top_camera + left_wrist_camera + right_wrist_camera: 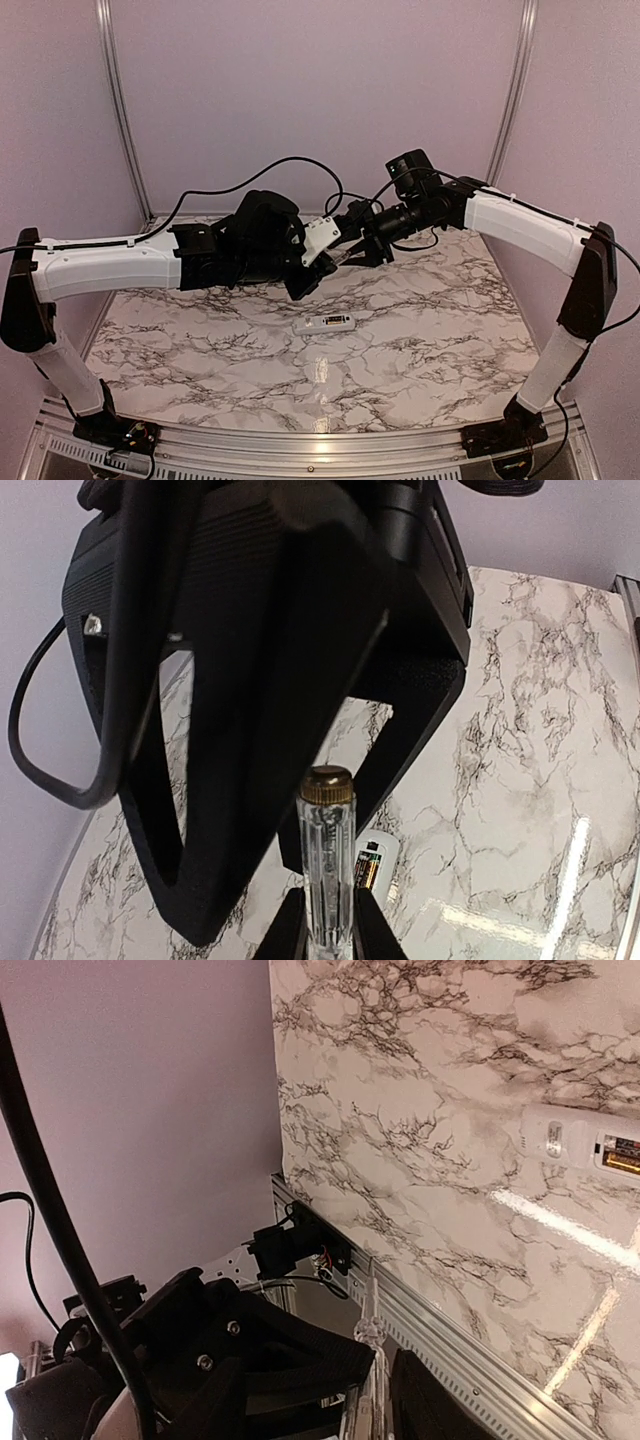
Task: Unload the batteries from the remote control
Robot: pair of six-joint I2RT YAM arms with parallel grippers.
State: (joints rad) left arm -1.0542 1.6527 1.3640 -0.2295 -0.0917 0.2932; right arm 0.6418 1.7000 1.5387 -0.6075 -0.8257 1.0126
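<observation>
Carefully: my left gripper (pixel 328 935) clamps the clear pen-like tool (pixel 326 870), the right gripper (pixel 365 1400) straddles its tip, grip unclear to me, so I'd square this handover before descending to the remote control (pixel 325 323) lying on the table (pixel 200 340), batteries (pixel 621 1156) inside.

No legible text anywhere

I am making out only a blurred gold-and-dark label on the batteries (pixel 369 868) inside the remote control (pixel 390 854), at five o'clock in my left wrist view.

even light; glare streaks the marble tabletop (pixel 560 1222).
</observation>
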